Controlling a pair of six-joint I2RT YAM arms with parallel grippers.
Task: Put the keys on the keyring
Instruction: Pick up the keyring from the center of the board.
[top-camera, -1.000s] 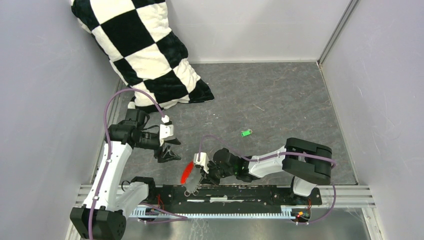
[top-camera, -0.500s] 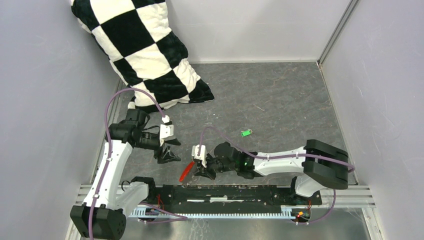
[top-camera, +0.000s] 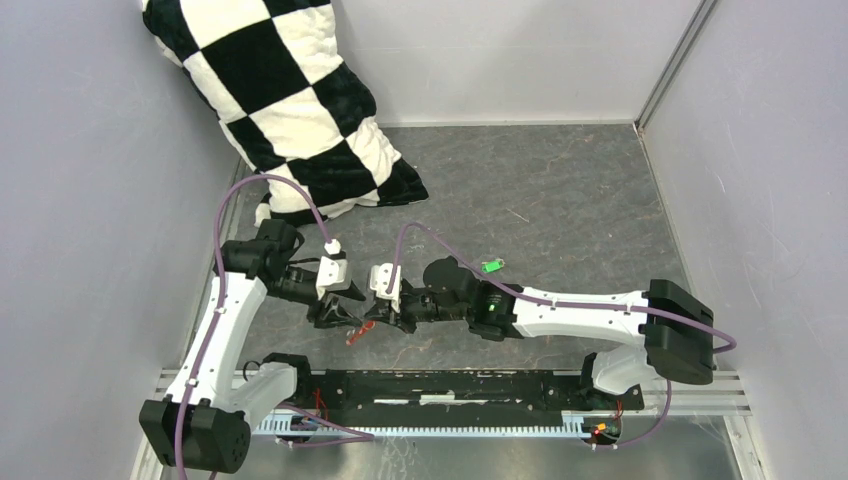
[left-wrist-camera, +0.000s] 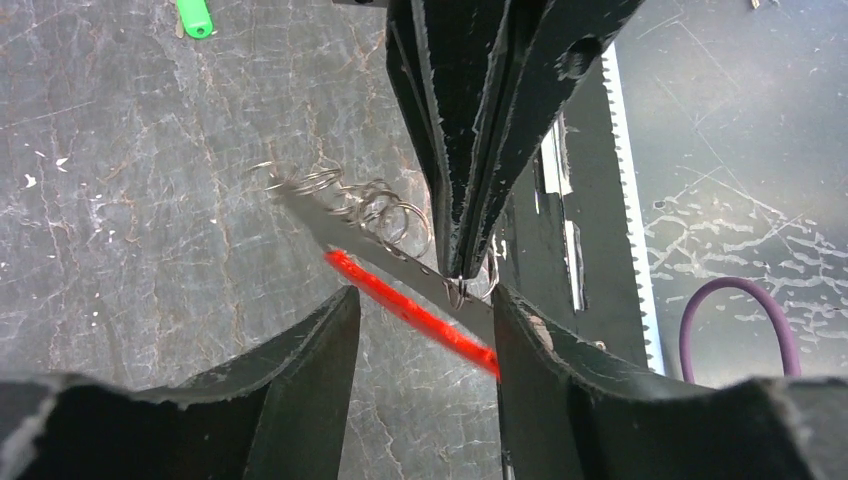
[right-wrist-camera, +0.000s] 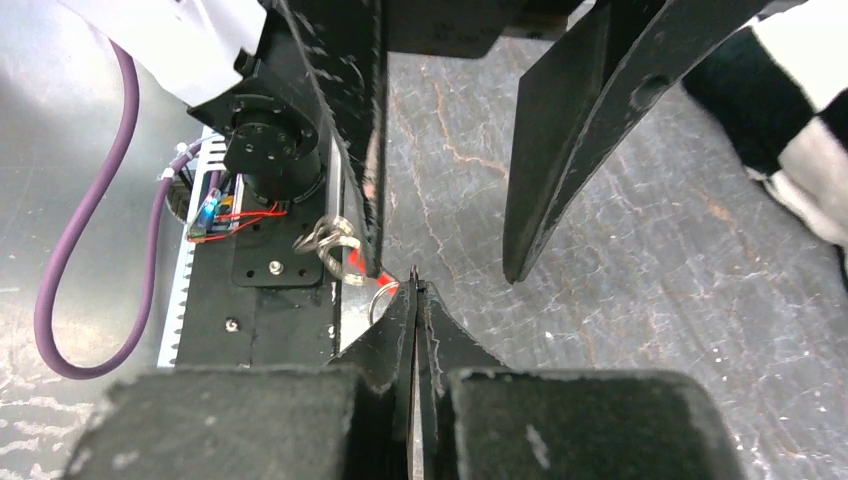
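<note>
**A:** From above, where is the keyring sitting?

**B:** Your right arm (top-camera: 580, 310) is pointing leftward, and the right jaws are pressing together on the keyring (top-camera: 360, 330) near the front of the surface (top-camera: 560, 190). The left jaws are facing it, just beside. The green-headed key (top-camera: 491, 265) is lying well apart, behind the right arm. A checkered pillow (top-camera: 290, 110) is leaning in the far left corner.

**A:** And from the left wrist?

**B:** Your left jaws are standing apart, and the keyring's red tag (left-wrist-camera: 410, 310) is slanting between them. Whether it is touching either one, I cannot tell. The right jaws are pointing down from the top of the picture, closed, pinching the thin metal where it is joining the tag. A cluster of silvery rings (left-wrist-camera: 380, 210) is trailing off beside them. The green-headed key (left-wrist-camera: 193, 15) is showing at the top edge.

**A:** Right wrist?

**B:** Your right jaws are shutting tight, with a sliver of red (right-wrist-camera: 385, 285) peeking out at their tips. The silvery rings (right-wrist-camera: 335, 240) are sitting just beside one of the left jaws, which are spreading wide across the top. I cannot tell whether the tag is resting on the surface or hanging clear.
</note>
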